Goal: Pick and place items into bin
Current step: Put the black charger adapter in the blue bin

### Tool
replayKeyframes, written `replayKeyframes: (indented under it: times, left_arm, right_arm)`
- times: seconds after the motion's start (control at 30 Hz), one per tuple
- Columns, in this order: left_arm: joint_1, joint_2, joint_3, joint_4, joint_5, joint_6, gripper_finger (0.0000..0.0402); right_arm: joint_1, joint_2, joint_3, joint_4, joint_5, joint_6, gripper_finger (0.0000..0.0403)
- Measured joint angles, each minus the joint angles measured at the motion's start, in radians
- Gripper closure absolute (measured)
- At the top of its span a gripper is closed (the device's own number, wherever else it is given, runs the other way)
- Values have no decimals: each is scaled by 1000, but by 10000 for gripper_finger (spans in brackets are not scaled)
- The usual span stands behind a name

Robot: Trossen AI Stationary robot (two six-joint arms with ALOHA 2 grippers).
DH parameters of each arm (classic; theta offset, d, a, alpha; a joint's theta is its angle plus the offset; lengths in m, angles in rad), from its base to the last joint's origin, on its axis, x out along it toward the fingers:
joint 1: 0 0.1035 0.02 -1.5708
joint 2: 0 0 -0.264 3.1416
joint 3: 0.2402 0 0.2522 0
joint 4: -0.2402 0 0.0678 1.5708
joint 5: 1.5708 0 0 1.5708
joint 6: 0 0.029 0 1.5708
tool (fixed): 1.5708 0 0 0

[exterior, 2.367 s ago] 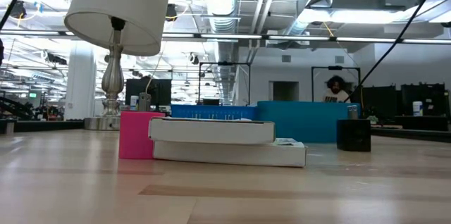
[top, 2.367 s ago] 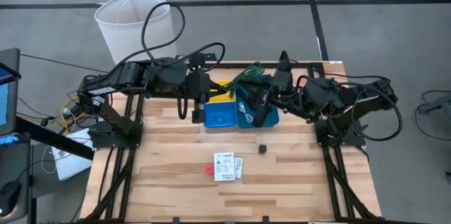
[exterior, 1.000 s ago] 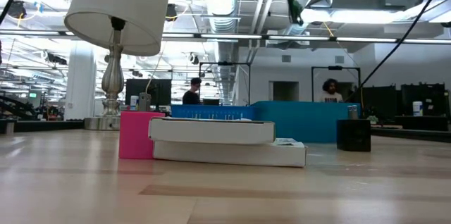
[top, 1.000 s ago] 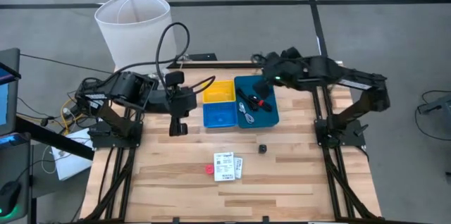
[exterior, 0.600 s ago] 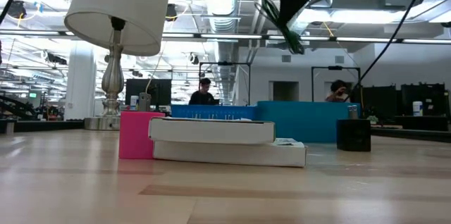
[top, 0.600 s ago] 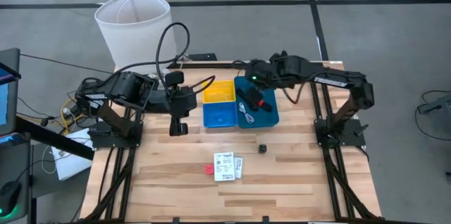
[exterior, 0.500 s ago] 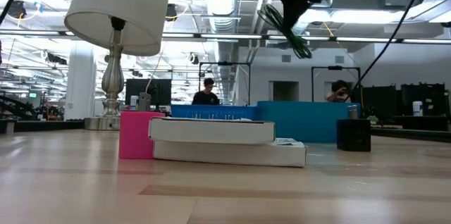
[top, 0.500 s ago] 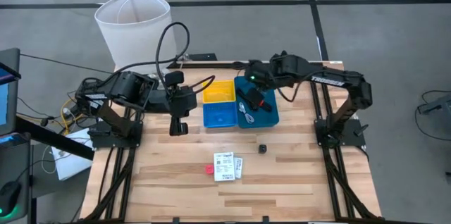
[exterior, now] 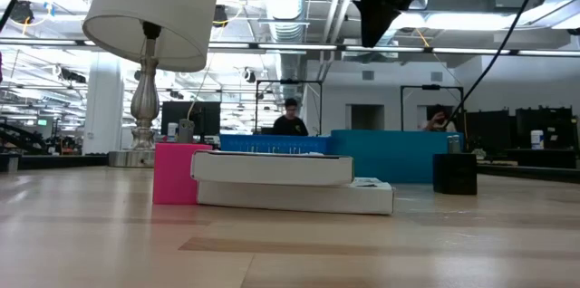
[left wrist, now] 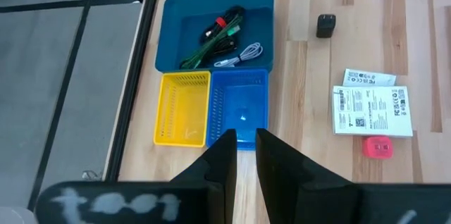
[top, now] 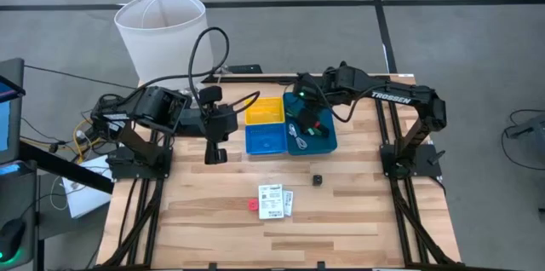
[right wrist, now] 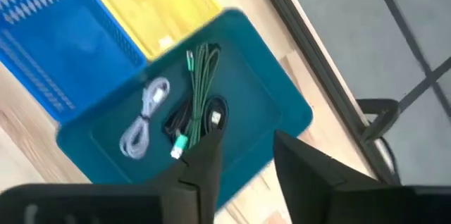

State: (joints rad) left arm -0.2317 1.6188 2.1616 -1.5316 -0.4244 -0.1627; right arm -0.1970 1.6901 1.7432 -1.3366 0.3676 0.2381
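Starts far left with a white lampshade [top: 162,28] on a lamp standing on the table [top: 358,220] at eleven o'clock. Next finds the left gripper [left wrist: 245,139] hanging over bare wood at nine o'clock of the bin, fingers drawn almost together with only a narrow slit between them, gripping nothing.

Moves on to the bin near the table's far edge: small yellow tray [top: 265,109] at twelve o'clock of the small blue tray [top: 266,139], both touching the larger teal tray [top: 330,141] at their three o'clock. Shows both small trays without contents.

Inside the teal tray, picks out a green cable [right wrist: 201,76] lying loose in a long bundle, a grey cable [right wrist: 144,115] coiled beside it, black pieces [right wrist: 184,120] and a red bit [left wrist: 220,22] between them.

Places the right gripper [right wrist: 246,139] above the teal tray's far end, fingers spread apart, holding nothing, clear of the green cable below.

Toward six o'clock of the bin, on open wood: a small black cube [top: 317,180] by itself, then white printed cards [top: 274,200] stacked together, with a red-pink block [top: 252,205] just beside them at nine o'clock.
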Motion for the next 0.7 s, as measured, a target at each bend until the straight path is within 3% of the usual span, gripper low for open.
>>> replayKeyframes:
  times: [0.27, 0.5, 0.6, 0.7]
  left_arm:
    - [-4, -103, 0, 329, 50, 47, 358]
    - [-20, -228, -24, 439, -33, 70, 358]
    - [-40, -295, -132, 478, -112, 46, 358]
    - [-53, -386, -321, 565, -193, -3, 358]
  right_arm:
    - [0, 0, 0, -97, -5, -2, 245]
    - [50, -4, 0, -166, -26, 111, 242]
    - [104, -26, 0, -90, -24, 111, 245]
    - [164, -44, 0, 30, -23, 94, 246]
